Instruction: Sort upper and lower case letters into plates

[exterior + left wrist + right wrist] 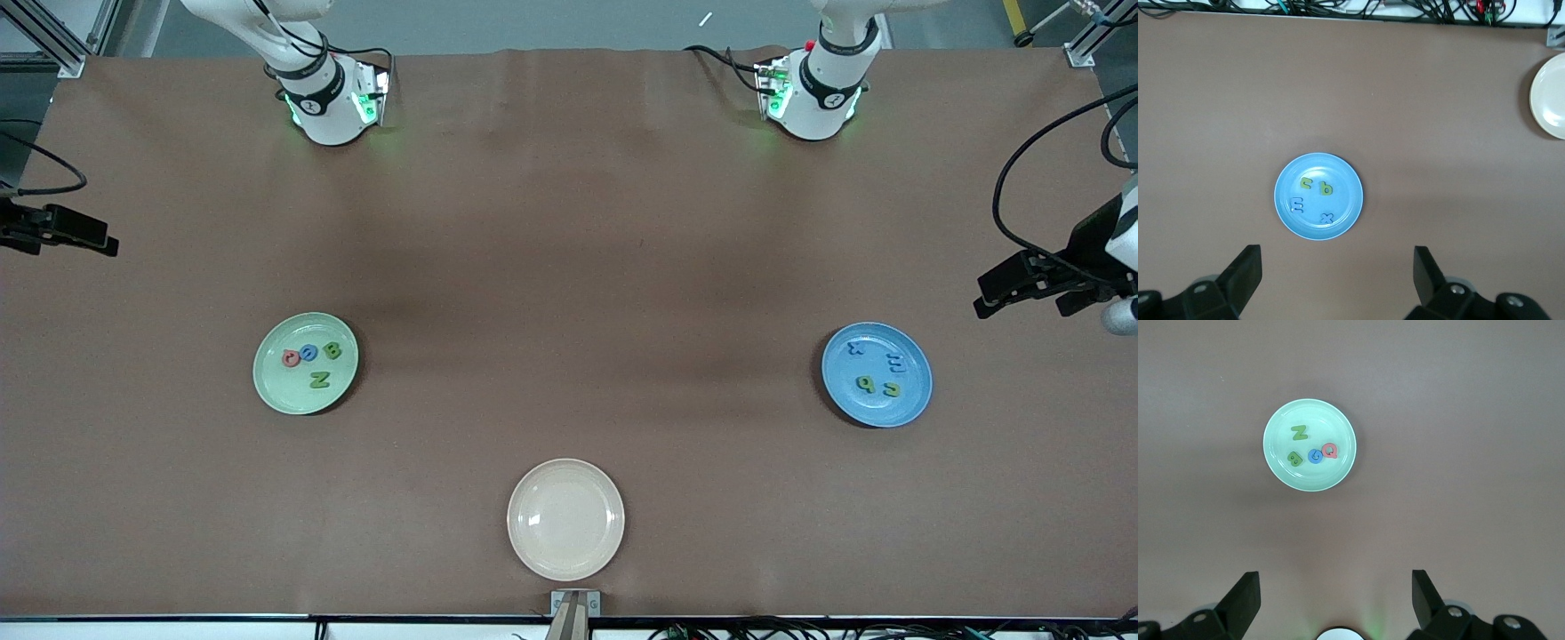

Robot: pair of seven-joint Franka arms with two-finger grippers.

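On mint plate (pixel 267 382): 4 capitals (pixel 313 360); blue plate (pixel 911 404): 4 lower-case letters (pixel 878 375). Left gripper (pixel 1337 270), right gripper (pixel 1335 593) both spread apart.

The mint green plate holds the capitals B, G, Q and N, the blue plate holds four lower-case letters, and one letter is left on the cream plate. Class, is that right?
Not quite. The cream plate is bare, as the front view shows: no letter lies on it. The rest stands: the mint green plate holds B, G, Q and N, and the blue plate holds four lower-case letters.
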